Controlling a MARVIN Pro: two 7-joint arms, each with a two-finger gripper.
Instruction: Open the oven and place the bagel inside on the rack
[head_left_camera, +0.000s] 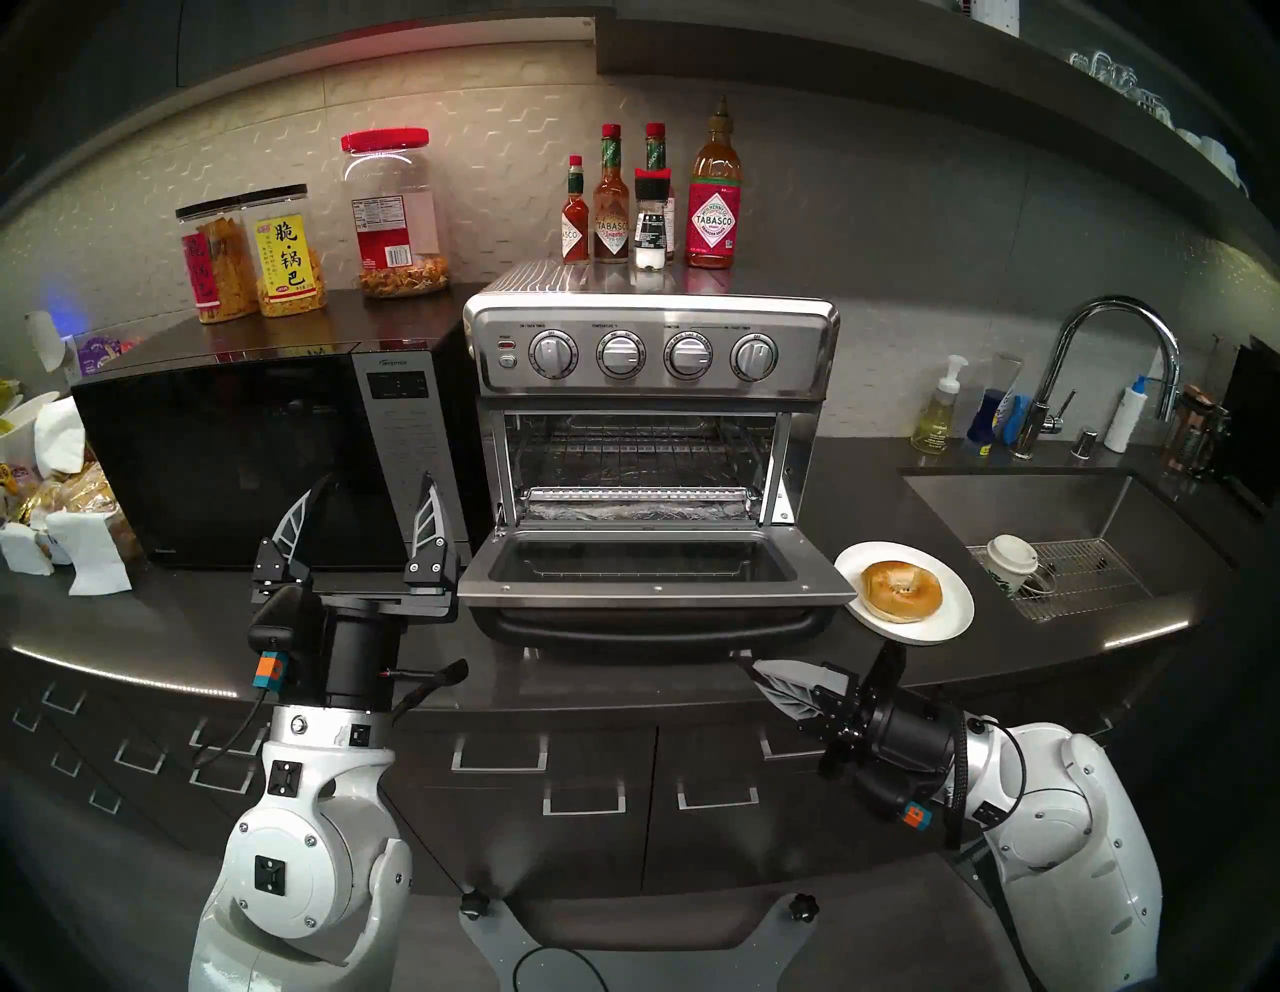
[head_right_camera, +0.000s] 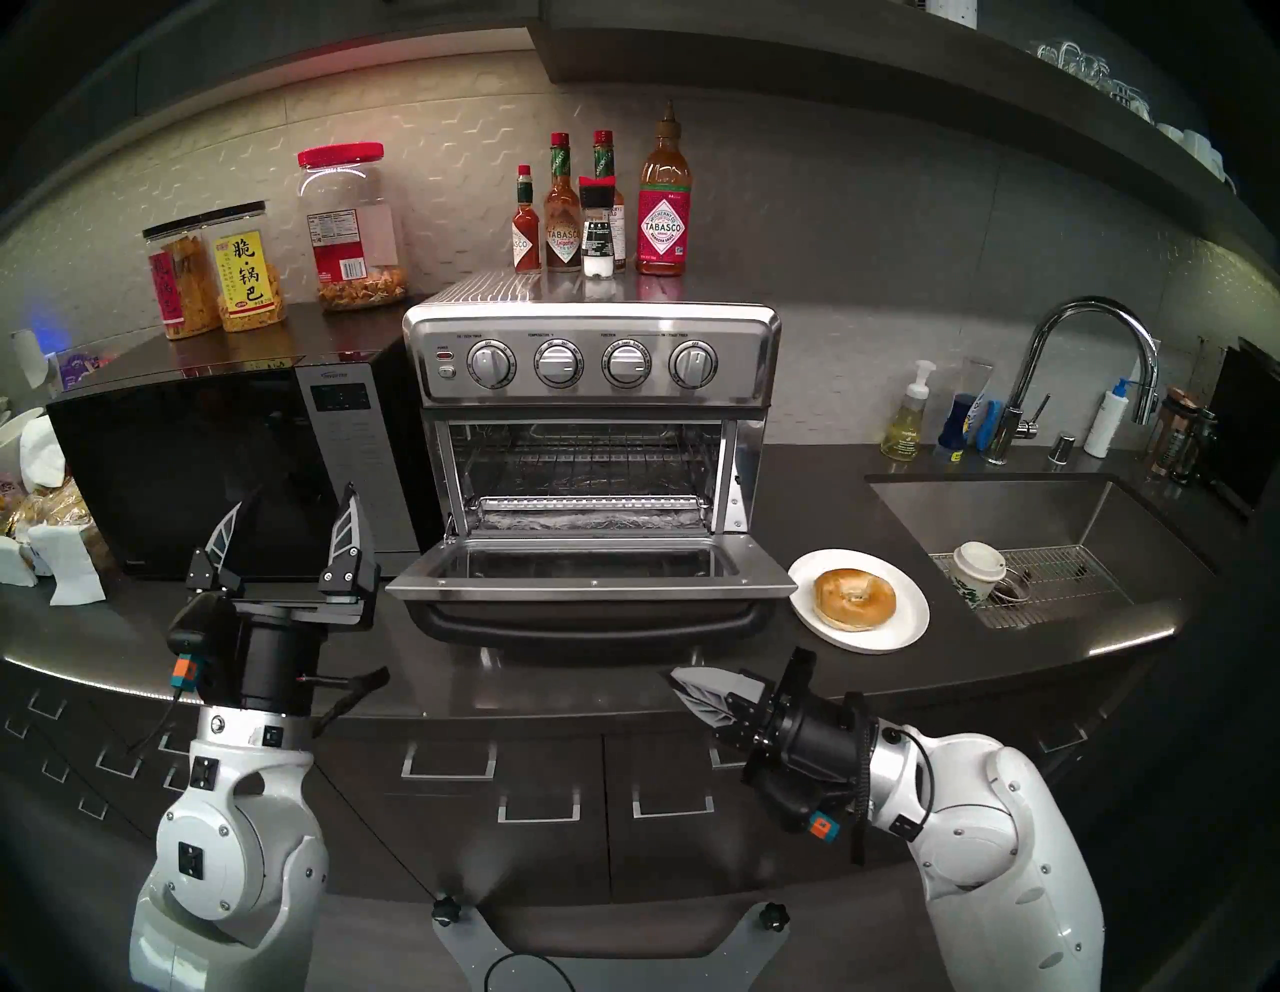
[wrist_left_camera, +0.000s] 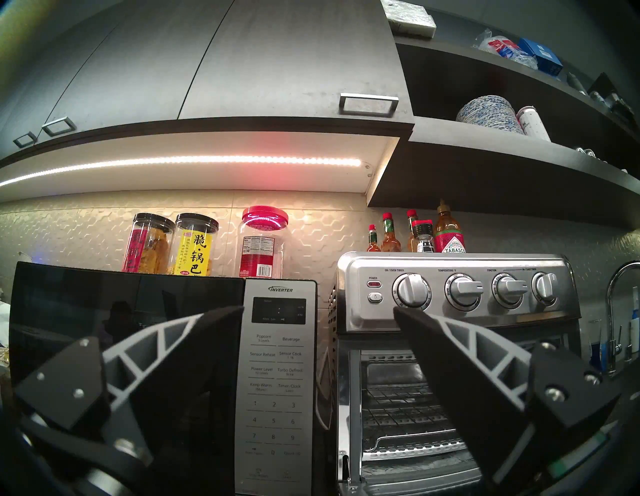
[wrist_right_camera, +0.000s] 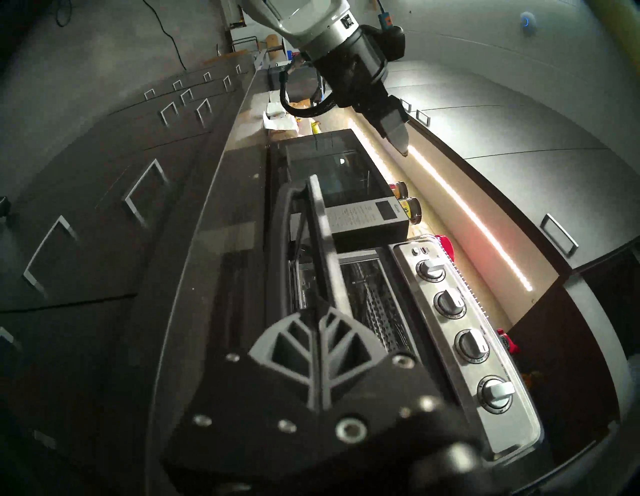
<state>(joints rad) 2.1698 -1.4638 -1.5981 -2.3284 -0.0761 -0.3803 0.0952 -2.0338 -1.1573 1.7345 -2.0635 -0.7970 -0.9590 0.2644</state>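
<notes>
**Right pincer clenched and empty, bagel just beyond it**

Right pincer (head_left_camera: 779, 682) is pressed flat, fingers together with nothing between them, hanging low at the counter's front edge and pointing left under the dropped door (head_left_camera: 651, 564). Your bagel (head_left_camera: 900, 591) sits up and to the right of it, on the white plate (head_left_camera: 952, 616) just beside the door's right corner, near the pincer and apart from it. Look across: your left pincer (head_left_camera: 367, 516) stands upright in front of the black microwave (head_left_camera: 228, 450), fingers spread wide and holding nothing, just left of the oven (head_left_camera: 651, 360). That oven is mostly open, door still tilted up a little toward you. Inside, the rack (head_left_camera: 641, 454) spans the cavity, bare, with crinkled foil (head_left_camera: 637, 512) lower down. From the right wrist view you see those closed fingers (wrist_right_camera: 317, 350) aligned with the door's edge
</notes>
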